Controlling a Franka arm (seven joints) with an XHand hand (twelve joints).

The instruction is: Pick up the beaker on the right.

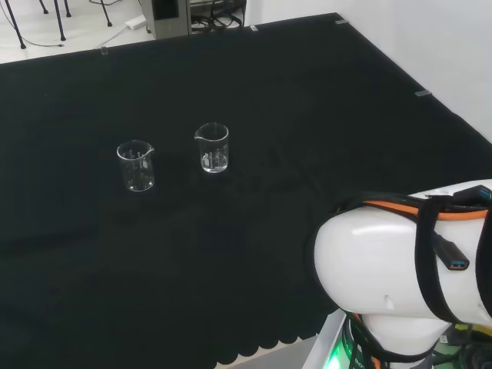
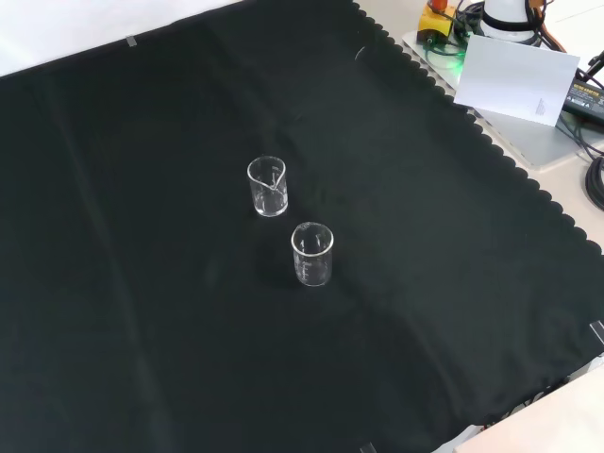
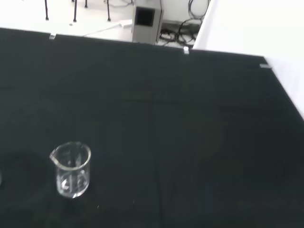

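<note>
Two clear beakers, upright on the black cloth [image 1: 307,154], near each other but apart, both seemingly empty. The hand is gripping neither beaker. Cannot tell whether open or closed: nothing to judge that by.

Right beaker [image 1: 212,147], as named from the head view: out ahead of the wrist camera, so in front of the hand and well apart from it, low in that view [image 3: 71,169], spout turned toward its neighbour's side. In the front view, the farther, higher one of the pair [image 2: 267,186].

Left beaker [image 1: 136,166]: just left of and slightly nearer than the right one in the head view, spout facing the right beaker. In the front view, the nearer, lower one [image 2: 312,254], set a little to the right.

Big white arm link [image 1: 392,277] with black straps and an orange band at the head view's lower right, well clear of both beakers, with bare cloth between.
</note>
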